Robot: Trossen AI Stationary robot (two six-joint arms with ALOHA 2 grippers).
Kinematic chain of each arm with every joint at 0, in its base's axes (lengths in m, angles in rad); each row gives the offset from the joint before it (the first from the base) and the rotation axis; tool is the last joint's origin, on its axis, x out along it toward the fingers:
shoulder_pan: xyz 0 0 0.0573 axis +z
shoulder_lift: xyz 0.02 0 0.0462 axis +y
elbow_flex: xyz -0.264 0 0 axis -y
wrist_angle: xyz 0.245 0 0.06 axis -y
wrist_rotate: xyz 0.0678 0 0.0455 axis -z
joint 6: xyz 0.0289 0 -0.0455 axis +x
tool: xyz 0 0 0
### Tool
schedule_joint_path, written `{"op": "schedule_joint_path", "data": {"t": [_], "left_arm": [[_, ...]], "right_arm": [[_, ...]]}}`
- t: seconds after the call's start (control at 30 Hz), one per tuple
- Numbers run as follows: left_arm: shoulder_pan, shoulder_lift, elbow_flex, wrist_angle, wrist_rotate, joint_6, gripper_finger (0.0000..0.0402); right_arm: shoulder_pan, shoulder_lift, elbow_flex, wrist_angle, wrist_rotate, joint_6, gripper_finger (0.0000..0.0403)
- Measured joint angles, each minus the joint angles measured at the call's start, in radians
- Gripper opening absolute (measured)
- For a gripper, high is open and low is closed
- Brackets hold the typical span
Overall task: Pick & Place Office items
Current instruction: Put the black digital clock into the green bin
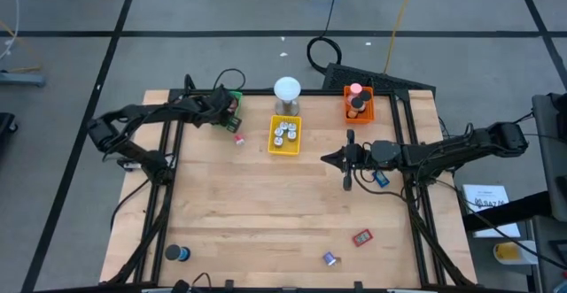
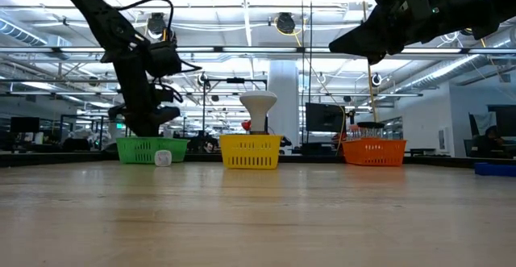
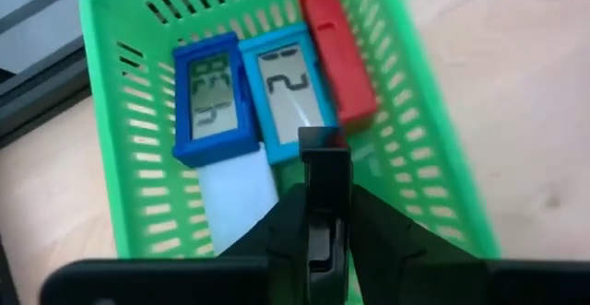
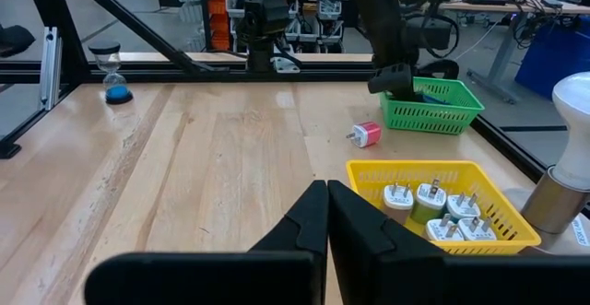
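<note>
My left gripper point(image 3: 323, 148) is slightly open and hangs over the green tray point(image 3: 101, 84), which sits near the table's far left point(image 1: 234, 107). A dark blue piece point(image 3: 214, 98), a light blue piece point(image 3: 286, 88) and a red piece point(image 3: 336, 52) lie flat in that tray. My right gripper point(image 4: 327, 190) is shut and empty, raised above the table's right middle point(image 1: 326, 159). A pink piece point(image 1: 238, 139) lies beside the green tray. On the table also lie a blue piece point(image 1: 381, 179), a red piece point(image 1: 361, 237) and a small purple bit point(image 1: 330, 258).
The yellow tray point(image 4: 442, 169) holds several white plugs point(image 4: 429, 199). Behind it stands the white-domed cylinder point(image 1: 287, 92), with the orange tray point(image 1: 358, 107) to its right. A blue hourglass-like item point(image 1: 177, 253) stands near the table's near left corner. Bare wood lies across the middle.
</note>
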Motion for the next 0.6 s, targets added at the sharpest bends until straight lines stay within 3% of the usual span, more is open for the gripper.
{"op": "schedule_joint_path", "data": {"t": [0.23, 0.6], "left_arm": [[0.0, -0.073, 0.0, -0.023, 0.05, -0.049, 0.0063], [-0.001, -0.075, 0.001, -0.06, 0.07, -0.103, 0.0079]], "right_arm": [[0.0, 0.0, 0.0, 0.0, 0.0, 0.0, 0.0], [0.0, 0.0, 0.0, 0.0, 0.0, 0.0, 0.0]]}}
